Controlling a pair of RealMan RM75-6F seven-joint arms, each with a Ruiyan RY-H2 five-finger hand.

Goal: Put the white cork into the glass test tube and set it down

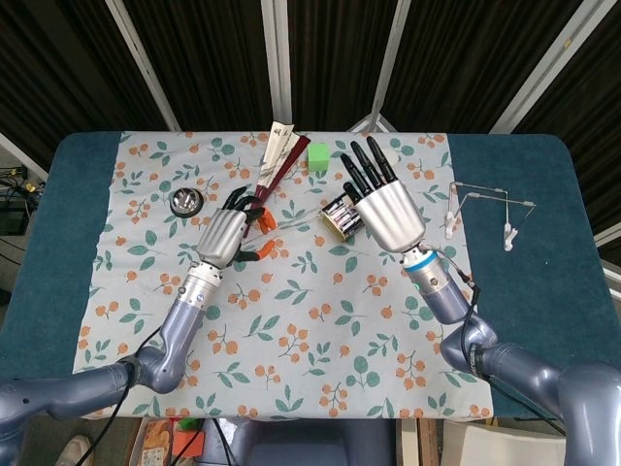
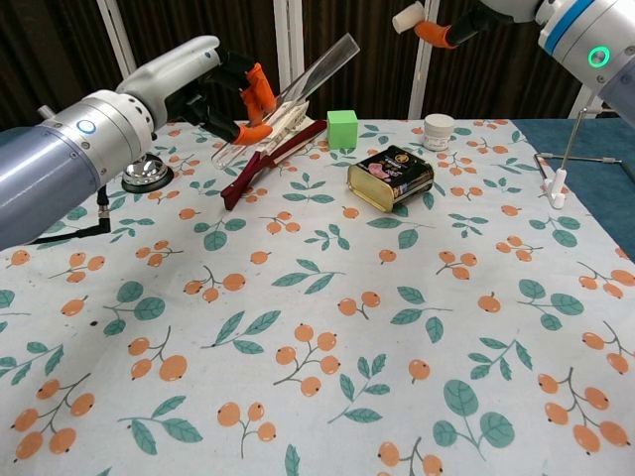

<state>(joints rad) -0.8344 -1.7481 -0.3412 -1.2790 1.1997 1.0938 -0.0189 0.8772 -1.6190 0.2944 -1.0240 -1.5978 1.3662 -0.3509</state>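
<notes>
My left hand [image 2: 203, 89] [image 1: 223, 236] grips the lower end of the glass test tube [image 2: 316, 67], which slants up to the right, open end high. In the head view only a faint stretch of the tube [image 1: 291, 219] shows beyond the fingers. At the top of the chest view my right hand [image 2: 474, 22] pinches the small white cork [image 2: 406, 17] in its fingertips. The cork hangs in the air, right of the tube's mouth and apart from it. From the head camera the right hand [image 1: 383, 209] shows its back and hides the cork.
On the flowered cloth [image 2: 327, 327] stand a green cube [image 2: 342, 129], a black tin [image 2: 390, 177], a dark red folding tool [image 2: 260, 167], a metal bell [image 2: 144, 174] and a small white jar [image 2: 439, 127]. A wire rack [image 2: 561, 169] stands at the right edge.
</notes>
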